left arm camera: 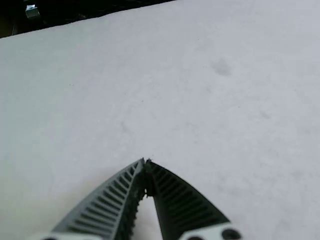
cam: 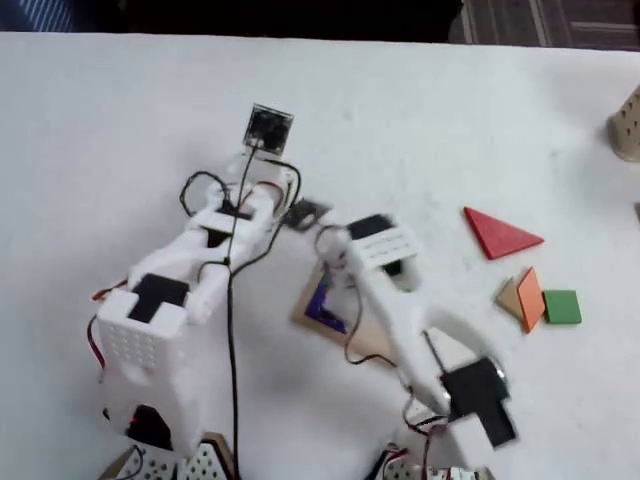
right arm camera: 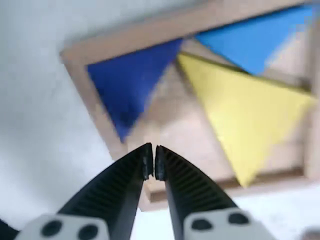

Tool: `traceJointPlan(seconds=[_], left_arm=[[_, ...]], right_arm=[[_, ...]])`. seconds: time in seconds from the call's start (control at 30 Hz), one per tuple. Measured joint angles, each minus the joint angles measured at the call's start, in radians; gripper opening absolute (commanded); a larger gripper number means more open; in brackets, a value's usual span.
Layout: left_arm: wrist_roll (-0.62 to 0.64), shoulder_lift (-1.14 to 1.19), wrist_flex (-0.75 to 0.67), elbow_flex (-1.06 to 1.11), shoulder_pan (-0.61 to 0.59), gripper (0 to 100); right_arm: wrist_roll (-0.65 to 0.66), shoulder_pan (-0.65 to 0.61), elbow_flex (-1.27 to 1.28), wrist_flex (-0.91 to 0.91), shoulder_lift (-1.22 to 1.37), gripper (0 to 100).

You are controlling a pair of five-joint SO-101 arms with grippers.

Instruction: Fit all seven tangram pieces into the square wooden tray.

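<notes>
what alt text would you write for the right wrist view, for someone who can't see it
The right arm's tool, shut and holding nothing, hangs over the near rim of a wooden tray on a white table. In the tray lie a dark blue triangle, a light blue triangle and a yellow triangle, with bare wood between them.

You've got one wooden tray (right arm camera: 125, 34), three triangles (right arm camera: 127, 85) (right arm camera: 255, 40) (right arm camera: 245, 115) in it, four loose pieces (cam: 500, 233) (cam: 509, 296) (cam: 529, 297) (cam: 561, 306) on your table (cam: 400, 120), two grippers (left arm camera: 146, 177) (right arm camera: 152, 162).
</notes>
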Motion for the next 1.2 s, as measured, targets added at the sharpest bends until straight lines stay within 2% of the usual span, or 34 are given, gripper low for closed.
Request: traceJointPlan(seconds=[0.1,0.23,0.33,0.47,0.67,0.73,0.87,0.93,1.13,1.2], left_arm=[[0.0,0.0,0.0,0.0,0.0,2],[0.0,0.0,0.0,0.0,0.003,2],[0.0,0.0,0.0,0.0,0.002,2],[0.0,0.0,0.0,0.0,0.002,2],[0.0,0.0,0.0,0.0,0.002,2],[0.0,0.0,0.0,0.0,0.002,2],[0.0,0.0,0.0,0.0,0.002,2],[0.0,0.0,0.0,0.0,0.002,2],[0.0,0.0,0.0,0.0,-0.002,2],[0.0,0.0,0.0,0.0,-0.003,2]], right_arm=[[0.0,0.15,0.006,0.0,-0.086,4.3],[0.0,0.301,0.028,-0.018,-0.094,20.2],[0.023,0.296,0.035,-0.018,-0.048,25.5],[0.091,0.258,0.041,-0.023,0.017,25.5],[0.21,0.264,0.041,-0.083,0.075,24.7],[0.245,0.264,0.04,-0.101,0.106,20.0],[0.258,0.269,0.025,-0.117,0.124,4.6],[0.258,0.272,-0.002,-0.13,0.129,1.5],[0.267,0.264,-0.017,-0.133,0.158,17.0],[0.27,0.256,-0.018,-0.135,0.158,19.3]])
